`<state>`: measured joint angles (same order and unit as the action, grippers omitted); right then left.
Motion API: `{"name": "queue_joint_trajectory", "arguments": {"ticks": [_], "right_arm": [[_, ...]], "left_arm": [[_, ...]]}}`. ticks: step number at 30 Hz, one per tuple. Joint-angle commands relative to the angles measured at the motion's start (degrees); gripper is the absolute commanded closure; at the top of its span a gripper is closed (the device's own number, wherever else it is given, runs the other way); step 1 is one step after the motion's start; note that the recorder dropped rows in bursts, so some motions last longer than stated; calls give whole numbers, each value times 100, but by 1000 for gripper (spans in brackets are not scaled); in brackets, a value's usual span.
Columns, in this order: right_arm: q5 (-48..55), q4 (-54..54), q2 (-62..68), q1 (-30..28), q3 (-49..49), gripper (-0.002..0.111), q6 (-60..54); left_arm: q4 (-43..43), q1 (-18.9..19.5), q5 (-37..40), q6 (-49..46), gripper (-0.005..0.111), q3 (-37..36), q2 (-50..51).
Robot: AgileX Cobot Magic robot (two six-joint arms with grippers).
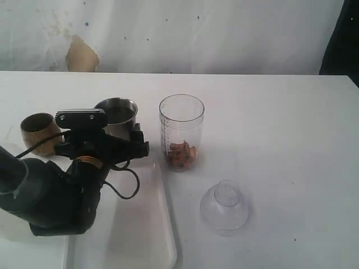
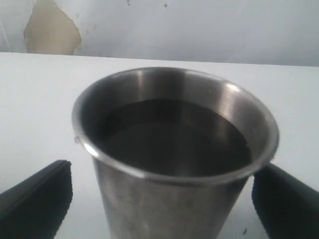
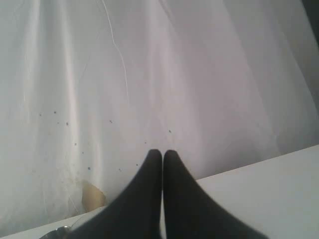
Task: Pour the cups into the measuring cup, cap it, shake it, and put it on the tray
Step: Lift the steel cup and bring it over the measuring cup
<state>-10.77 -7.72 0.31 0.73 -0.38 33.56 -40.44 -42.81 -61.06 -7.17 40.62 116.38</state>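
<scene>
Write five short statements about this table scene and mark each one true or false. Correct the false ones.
1. The steel tumbler holds dark liquid. True.
2. The cap sits on the measuring cup. False: it lies on the table, apart from the cup.
3. The measuring cup is empty. False: brown pieces lie at its bottom.
4. The left gripper is open, with the tumbler between its jaws. True.
5. The right gripper is wide open. False: it is shut.

Exterior camera overlooks the table (image 1: pixel 280 140); left wrist camera closely faces the shared tumbler (image 1: pixel 122 128).
</scene>
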Motion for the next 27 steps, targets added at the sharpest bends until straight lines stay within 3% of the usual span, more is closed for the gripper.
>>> {"name": "queue_joint_trajectory", "arguments": {"ticks": [1, 3, 10, 19, 21, 26, 27], "right_arm": [[-1, -25, -31, 42, -21, 108, 16], [-1, -25, -31, 42, -21, 108, 16], [-1, -25, -31, 42, -21, 108, 16], [-1, -25, -31, 42, -21, 108, 16], [-1, -25, -31, 42, -21, 108, 16], [-13, -25, -31, 42, -21, 108, 14], [-13, -25, -31, 42, -21, 108, 14]], "left_arm": [[-113, -12, -622, 178, 15, 20, 315], [-82, 12, -665, 203, 15, 30, 312], [-111, 366, 397, 230, 15, 667, 558], [-76, 366, 253, 104, 16, 1044, 840], [-96, 366, 253, 60, 31, 1044, 854], [-106, 366, 253, -456, 107, 1044, 854], [-89, 366, 267, -619, 106, 1044, 838]]}}
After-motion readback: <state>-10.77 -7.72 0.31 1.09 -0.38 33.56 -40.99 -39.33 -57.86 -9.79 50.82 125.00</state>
